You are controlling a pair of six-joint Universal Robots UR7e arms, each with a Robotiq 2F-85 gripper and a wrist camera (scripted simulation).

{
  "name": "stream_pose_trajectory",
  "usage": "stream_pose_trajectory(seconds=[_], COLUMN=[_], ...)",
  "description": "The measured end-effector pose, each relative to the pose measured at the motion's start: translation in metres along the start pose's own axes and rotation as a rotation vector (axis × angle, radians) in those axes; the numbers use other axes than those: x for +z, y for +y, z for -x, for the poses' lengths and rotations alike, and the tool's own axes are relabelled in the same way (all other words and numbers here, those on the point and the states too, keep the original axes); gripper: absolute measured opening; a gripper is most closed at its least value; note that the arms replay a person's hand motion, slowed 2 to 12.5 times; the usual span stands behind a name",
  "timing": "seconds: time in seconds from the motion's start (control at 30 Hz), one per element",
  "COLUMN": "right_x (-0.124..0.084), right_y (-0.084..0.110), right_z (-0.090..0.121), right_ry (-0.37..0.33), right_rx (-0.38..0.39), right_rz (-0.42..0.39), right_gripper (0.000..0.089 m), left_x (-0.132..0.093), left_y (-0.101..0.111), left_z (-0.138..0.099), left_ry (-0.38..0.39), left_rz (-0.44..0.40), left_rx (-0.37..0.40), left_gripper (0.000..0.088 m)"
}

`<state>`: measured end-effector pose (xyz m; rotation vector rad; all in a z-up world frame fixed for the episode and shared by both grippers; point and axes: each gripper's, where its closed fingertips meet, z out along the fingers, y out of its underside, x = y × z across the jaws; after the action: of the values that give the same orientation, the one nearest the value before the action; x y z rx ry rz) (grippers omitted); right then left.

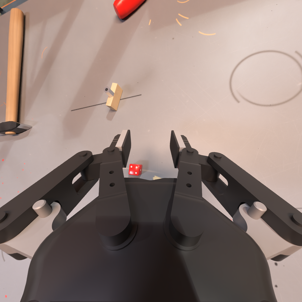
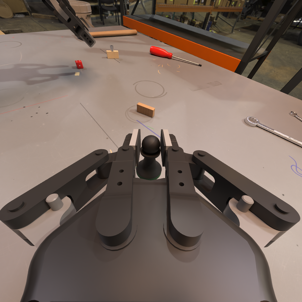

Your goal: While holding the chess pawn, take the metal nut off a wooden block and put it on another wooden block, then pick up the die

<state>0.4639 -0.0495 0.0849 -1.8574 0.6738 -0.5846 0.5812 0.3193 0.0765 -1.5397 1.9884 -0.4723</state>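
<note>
My right gripper [image 2: 150,135] is shut on the black chess pawn [image 2: 150,145], gripping its round head. My left gripper [image 1: 150,138] is open and empty above the table; it also shows far off in the right wrist view [image 2: 88,40]. The red die [image 1: 135,169] lies on the table below and between the left fingers, nearer the left one; it also shows in the right wrist view [image 2: 79,64]. The metal nut [image 1: 109,91] stands on a pale wooden block [image 1: 114,98], also in the right wrist view [image 2: 112,54]. A darker wooden block [image 2: 145,109] lies bare ahead of the right gripper.
A hammer [image 1: 13,70] lies at the left, its handle also far back in the right wrist view [image 2: 112,33]. A red-handled screwdriver [image 2: 171,54] lies far right of the nut block. Two wrenches [image 2: 271,130] lie at the right. An orange shelf beam [image 2: 179,42] borders the table.
</note>
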Motion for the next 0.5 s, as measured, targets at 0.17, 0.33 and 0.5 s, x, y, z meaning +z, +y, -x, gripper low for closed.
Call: stream_pose_trajectory(seconds=[0.17,0.33,0.5], right_x=[0.0,0.001,0.002], right_y=[0.0,0.001,0.002], right_z=[0.001,0.001,0.002], right_ry=[-0.004,-0.008,-0.013], right_rx=[0.001,0.002,0.004], right_rz=[0.001,0.004,0.009], right_gripper=[0.0221,0.0221,0.0221], left_x=[0.001,0.003,0.005], left_y=[0.004,0.008,0.011], left_z=[0.001,0.001,0.002], left_ry=[0.03,0.051,0.062], left_rz=[0.006,0.013,0.017], left_rx=[-0.006,-0.004,0.004], left_gripper=[0.0357,0.0284,0.0173])
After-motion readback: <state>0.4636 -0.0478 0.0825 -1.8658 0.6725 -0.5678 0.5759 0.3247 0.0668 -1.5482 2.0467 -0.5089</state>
